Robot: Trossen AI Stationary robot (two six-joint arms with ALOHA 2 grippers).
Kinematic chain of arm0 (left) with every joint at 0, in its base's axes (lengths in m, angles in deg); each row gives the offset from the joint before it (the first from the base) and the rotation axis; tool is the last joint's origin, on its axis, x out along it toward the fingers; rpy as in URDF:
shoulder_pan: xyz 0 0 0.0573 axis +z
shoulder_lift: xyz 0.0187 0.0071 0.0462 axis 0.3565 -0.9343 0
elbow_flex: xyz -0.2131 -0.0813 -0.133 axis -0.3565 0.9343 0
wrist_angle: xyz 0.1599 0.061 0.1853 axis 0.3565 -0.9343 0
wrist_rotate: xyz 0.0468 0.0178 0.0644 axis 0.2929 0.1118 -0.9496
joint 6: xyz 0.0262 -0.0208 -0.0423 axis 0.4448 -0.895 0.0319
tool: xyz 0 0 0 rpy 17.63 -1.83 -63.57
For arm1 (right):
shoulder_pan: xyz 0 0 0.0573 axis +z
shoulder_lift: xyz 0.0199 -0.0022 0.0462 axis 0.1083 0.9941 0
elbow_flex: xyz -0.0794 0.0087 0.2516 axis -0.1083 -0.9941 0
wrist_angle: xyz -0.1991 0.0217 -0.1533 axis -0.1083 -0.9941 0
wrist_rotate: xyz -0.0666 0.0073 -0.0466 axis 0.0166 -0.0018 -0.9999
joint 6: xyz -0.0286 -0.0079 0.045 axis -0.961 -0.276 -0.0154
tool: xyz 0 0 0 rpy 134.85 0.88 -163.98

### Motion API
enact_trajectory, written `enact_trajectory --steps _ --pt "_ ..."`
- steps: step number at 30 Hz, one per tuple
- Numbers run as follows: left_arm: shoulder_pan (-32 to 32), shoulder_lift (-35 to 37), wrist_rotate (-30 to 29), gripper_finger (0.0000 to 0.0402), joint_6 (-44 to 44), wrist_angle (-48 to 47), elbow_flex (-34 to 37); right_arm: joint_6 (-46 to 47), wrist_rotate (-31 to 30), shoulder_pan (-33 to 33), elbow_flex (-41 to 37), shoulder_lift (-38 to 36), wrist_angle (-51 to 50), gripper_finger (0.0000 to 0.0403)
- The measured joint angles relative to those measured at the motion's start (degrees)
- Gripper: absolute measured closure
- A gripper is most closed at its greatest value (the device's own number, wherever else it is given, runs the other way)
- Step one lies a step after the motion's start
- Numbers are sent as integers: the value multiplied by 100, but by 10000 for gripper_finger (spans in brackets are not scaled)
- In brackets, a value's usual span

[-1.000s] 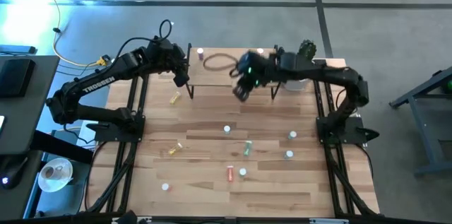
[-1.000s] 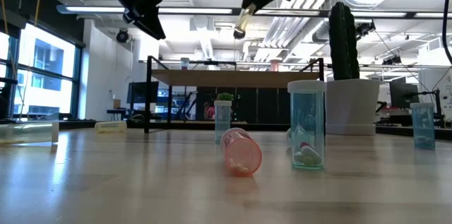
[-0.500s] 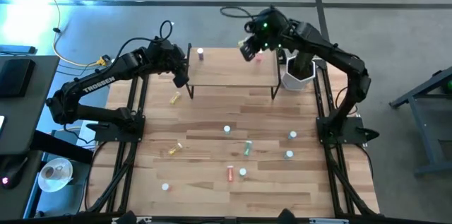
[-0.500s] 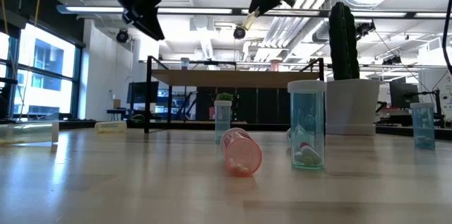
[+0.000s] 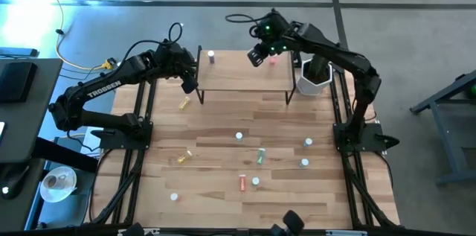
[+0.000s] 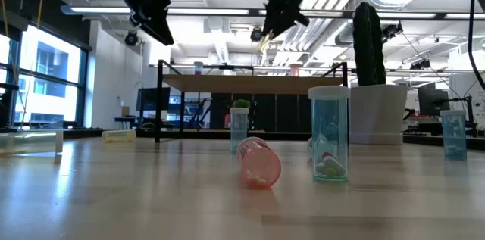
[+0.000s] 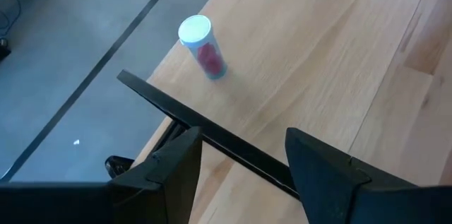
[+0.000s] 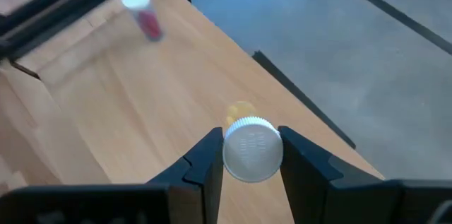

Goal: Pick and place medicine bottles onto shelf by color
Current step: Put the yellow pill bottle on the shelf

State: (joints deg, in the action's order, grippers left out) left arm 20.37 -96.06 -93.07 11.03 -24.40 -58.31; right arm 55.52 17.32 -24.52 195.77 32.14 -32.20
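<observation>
My right gripper (image 5: 256,55) hangs over the far edge of the light-wood shelf (image 5: 242,76), shut on a white-capped bottle with a yellow body (image 8: 252,155). In the low view the right gripper (image 6: 270,28) is well above the shelf board (image 6: 254,83). A red bottle (image 5: 211,57) stands on the shelf's far left part; it also shows in the left wrist view (image 7: 205,49). A pink bottle (image 5: 272,59) sits by my right gripper. My left gripper (image 7: 241,159) is open and empty at the shelf's left end (image 5: 192,81). Several bottles stand or lie on the table. My right gripper pinches the bottle between its two fingers at the white cap (image 8: 253,146), one finger on each side. The cap faces the wrist and the yellow body (image 8: 240,109) points away toward the shelf. The fingers slant down from above. The bottle is lifted clear of the shelf.
A white pot with a cactus (image 5: 313,77) stands at the shelf's right end. On the table lie yellow bottles (image 5: 184,103) (image 5: 183,156), a green one (image 5: 260,155), a red one (image 5: 242,183) and several white-capped ones (image 5: 239,136).
My right gripper has carried the bottle from over the shelf's near side toward the table's far edge, turning as it went, and now hangs over the shelf's far edge. It has stayed shut on the bottle.
</observation>
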Motion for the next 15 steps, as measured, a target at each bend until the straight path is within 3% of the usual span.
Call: enact_trajectory --steps 6,15 --pt "0 0 -4 206 -131 0 0 -128 -14 -43 65 41 -99 295" --pt "0 0 -8 206 -282 2 0 -256 -45 -121 946 270 -520 295"
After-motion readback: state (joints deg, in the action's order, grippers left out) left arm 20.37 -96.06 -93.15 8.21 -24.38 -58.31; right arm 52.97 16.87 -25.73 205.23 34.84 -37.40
